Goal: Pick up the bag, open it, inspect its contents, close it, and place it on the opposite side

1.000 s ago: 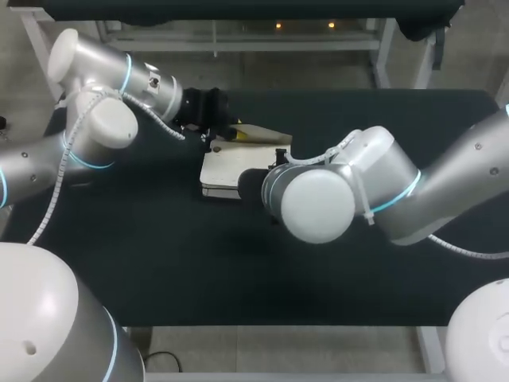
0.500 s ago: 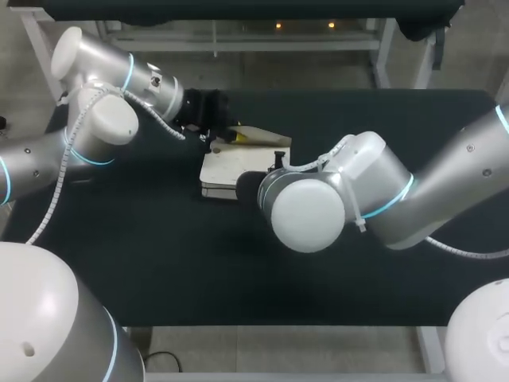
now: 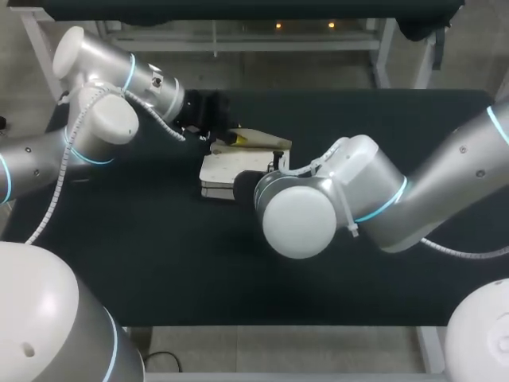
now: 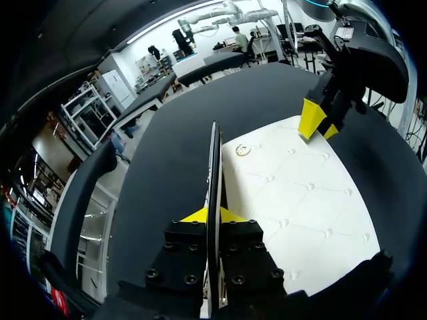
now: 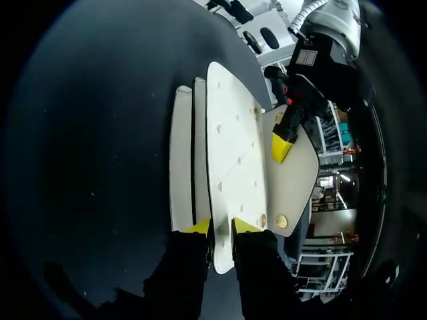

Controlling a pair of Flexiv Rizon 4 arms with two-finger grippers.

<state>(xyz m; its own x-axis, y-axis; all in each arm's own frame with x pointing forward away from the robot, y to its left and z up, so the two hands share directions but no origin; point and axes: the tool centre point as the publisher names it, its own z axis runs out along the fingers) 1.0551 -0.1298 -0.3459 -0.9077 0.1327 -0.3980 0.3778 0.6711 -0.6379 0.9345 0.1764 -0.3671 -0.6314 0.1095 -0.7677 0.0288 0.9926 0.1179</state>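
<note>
The white bag lies on the dark surface, left of centre and towards the far edge.

Left tool: fingers closed tight on the bag's flap. The flap stands edge-on between the yellow tips and runs straight ahead of them. The quilted body lies just beside it.

Right tool: fingers clamped on the edge of the quilted front panel, one tip on each face. The rest of the bag stretches ahead of it.

The two tools grip opposite ends of the bag, near each other but apart.
</note>
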